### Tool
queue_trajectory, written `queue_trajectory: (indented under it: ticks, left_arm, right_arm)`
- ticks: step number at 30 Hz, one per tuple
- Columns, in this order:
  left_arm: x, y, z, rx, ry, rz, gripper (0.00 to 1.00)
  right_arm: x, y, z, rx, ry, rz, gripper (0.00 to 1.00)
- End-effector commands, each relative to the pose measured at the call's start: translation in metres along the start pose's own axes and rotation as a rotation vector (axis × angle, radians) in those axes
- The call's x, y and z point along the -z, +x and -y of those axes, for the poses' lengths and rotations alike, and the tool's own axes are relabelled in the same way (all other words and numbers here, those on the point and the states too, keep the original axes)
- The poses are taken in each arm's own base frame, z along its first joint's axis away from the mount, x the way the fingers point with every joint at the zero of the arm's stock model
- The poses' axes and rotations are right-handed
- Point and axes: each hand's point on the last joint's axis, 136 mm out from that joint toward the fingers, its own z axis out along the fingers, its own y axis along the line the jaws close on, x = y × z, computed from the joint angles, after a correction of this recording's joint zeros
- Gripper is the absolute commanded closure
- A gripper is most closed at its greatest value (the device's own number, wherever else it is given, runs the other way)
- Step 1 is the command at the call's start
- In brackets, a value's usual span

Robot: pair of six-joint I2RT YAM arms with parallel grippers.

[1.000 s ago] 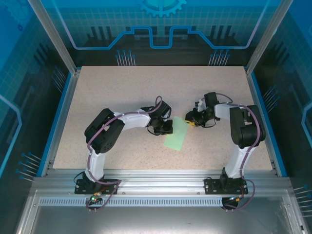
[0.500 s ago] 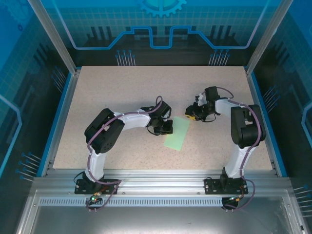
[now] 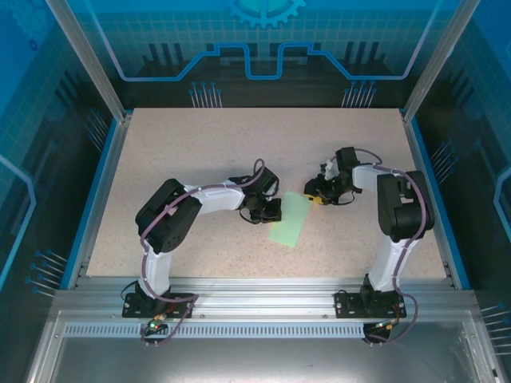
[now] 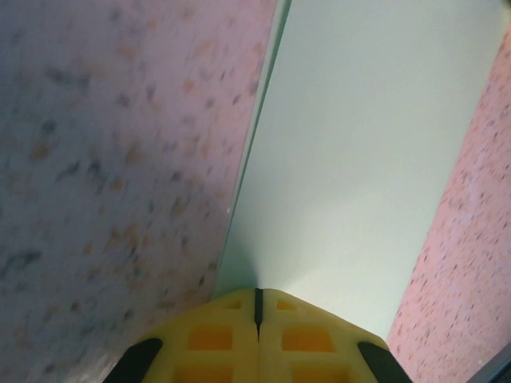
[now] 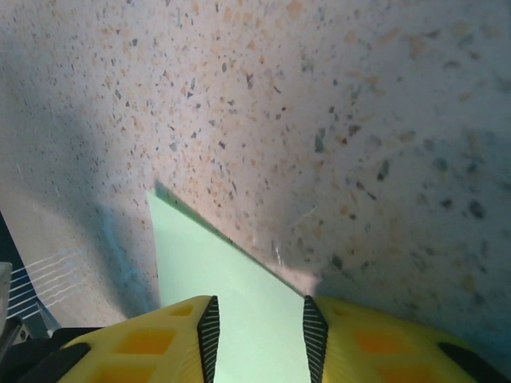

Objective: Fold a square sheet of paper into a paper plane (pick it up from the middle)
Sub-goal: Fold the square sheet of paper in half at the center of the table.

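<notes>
The thin pale mint-green paper sheet (image 3: 290, 220) lies folded narrow on the speckled beige worktop (image 3: 200, 152), the clenched left pincer (image 4: 257, 302) pressing one edge and the right pincer (image 5: 259, 313) parted, empty, over a corner, so a careless drag could likely skew the crease.

The table (image 3: 239, 144) is bare across its far part, from 10 through 12 to 1 o'clock, leaving wide passage. Near the centre the paper (image 3: 289, 222) is hemmed in. The left end effector (image 3: 275, 211), jaws pressed together, sits at its 9 o'clock edge. The right end effector (image 3: 313, 195), jaws parted, sits at its 1 o'clock corner. Its 3-to-6 o'clock side is free. The left arm (image 3: 172, 219) blocks 8 o'clock and the right arm (image 3: 403, 209) blocks 4 o'clock.
</notes>
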Motion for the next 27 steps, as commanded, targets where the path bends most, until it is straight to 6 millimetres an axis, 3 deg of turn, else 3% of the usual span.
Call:
queue_trajectory:
  ticks: [1, 3, 6, 12, 27]
  left_arm:
    - [0.026, 0.011, 0.017, 0.006, 0.053, 0.032, 0.91]
    - [0.041, 0.008, 0.012, 0.017, 0.033, 0.100, 0.82]
    - [0.063, 0.005, -0.006, 0.042, -0.035, 0.191, 0.73]
    - [0.086, 0.000, -0.032, 0.104, -0.078, 0.276, 0.72]
    - [0.098, 0.003, -0.050, 0.134, -0.096, 0.296, 0.71]
  right_arm:
    - [0.029, 0.003, -0.015, 0.069, 0.067, 0.030, 0.58]
    - [0.033, 0.011, -0.008, 0.079, 0.161, 0.043, 0.49]
    - [0.036, 0.024, 0.007, 0.075, 0.313, 0.054, 0.45]
    - [0.021, 0.038, 0.009, 0.103, 0.411, 0.041, 0.40]
    - [-0.012, 0.046, -0.013, 0.173, 0.459, -0.012, 0.39]
